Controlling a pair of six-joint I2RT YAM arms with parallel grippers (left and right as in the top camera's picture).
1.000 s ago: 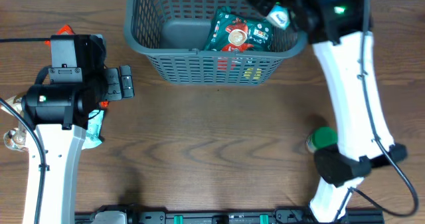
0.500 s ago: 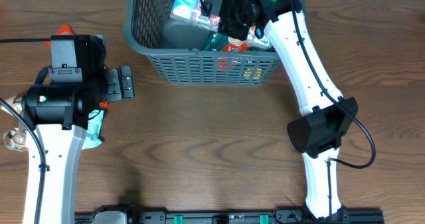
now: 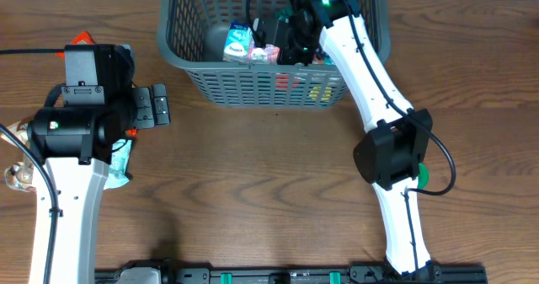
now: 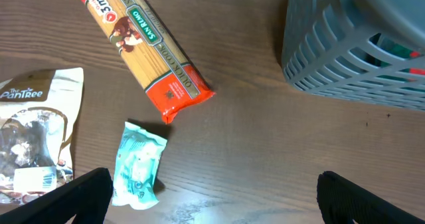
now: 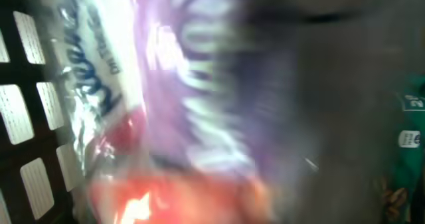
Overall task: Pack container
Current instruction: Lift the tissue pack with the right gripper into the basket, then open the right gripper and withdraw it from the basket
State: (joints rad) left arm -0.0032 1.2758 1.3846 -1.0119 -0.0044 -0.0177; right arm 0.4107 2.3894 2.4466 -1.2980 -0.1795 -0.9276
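The dark grey slatted container [image 3: 173,52] stands at the back of the table; its corner [image 4: 332,58] shows in the left wrist view. My right gripper [image 3: 282,33] reaches down inside it, right beside a white, pink and blue packet [image 3: 239,43]. That packet [image 5: 166,84] fills the right wrist view as a blur, hiding the fingers. My left gripper [image 4: 216,207] hovers open and empty over the table left of the container, close to a small teal packet [image 4: 138,163].
A spaghetti pack [image 4: 146,48] and a clear PanTree bag [image 4: 33,144] lie on the table under my left arm. A green-capped item [image 3: 421,176] stands partly hidden behind my right arm. Red and yellow goods [image 3: 295,83] show through the container's front lattice.
My right arm moved down into the container, lowering the white packet into the left half. The left arm has not moved.
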